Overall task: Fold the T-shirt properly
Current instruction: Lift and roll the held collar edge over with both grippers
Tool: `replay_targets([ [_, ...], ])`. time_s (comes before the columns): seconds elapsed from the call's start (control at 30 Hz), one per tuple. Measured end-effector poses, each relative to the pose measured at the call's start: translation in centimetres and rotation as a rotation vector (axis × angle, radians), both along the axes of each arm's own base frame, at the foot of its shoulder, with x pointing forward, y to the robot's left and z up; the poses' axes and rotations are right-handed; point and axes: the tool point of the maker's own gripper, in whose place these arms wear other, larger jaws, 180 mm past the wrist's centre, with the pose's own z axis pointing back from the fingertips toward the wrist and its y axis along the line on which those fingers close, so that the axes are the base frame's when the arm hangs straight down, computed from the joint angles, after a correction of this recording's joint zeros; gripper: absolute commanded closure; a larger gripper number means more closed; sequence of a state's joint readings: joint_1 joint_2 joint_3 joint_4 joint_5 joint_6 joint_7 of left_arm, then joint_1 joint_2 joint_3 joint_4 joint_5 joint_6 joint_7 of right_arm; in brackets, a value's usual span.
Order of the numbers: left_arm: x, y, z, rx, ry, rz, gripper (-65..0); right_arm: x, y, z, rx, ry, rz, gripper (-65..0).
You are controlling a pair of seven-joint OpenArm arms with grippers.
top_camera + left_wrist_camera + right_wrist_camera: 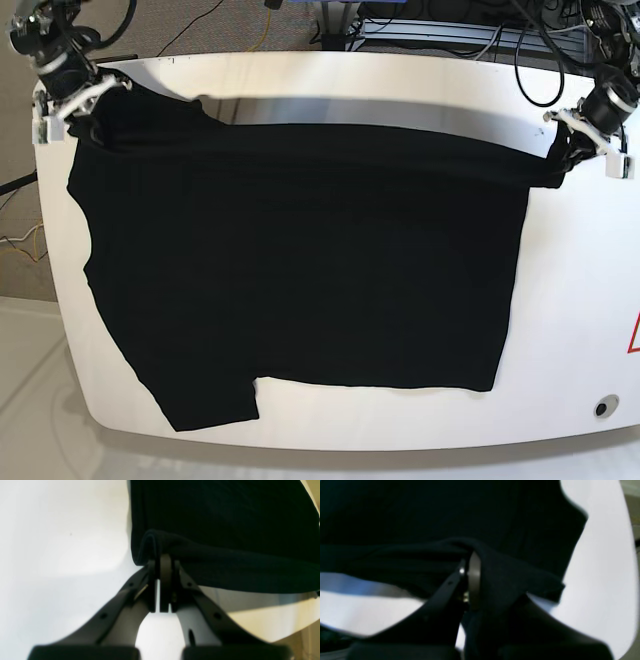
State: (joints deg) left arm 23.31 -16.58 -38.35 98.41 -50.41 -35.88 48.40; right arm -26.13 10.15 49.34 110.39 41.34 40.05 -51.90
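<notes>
Base view has the T-shirt [300, 270] partly lifted off the white surface [580, 300], left gripper [562, 157] at upper right and right gripper [72, 118] at upper left, both jaws clenched on its top edge, so the next move looks like dragging that edge evenly toward the bottom of the frame.

T-shirt [300, 260] plain black; table [580, 300] white, red mark at edge.

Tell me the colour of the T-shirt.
Plain black T-shirt; the base view shows it best.
</notes>
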Motion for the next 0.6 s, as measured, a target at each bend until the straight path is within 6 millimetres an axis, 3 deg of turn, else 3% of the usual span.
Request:
replay_targets([
  [0.2,2.4,-0.5,0.8,0.003,-0.05,-0.013,0.0,3.4,1.4,0.8,-0.01,-0.075,0.047,0.0],
  [0.6,3.8,-0.8,0.1,-0.013,-0.03,-0.015,0.0,5.5,2.9,-0.2,-0.037,-0.042,0.144,0.0],
])
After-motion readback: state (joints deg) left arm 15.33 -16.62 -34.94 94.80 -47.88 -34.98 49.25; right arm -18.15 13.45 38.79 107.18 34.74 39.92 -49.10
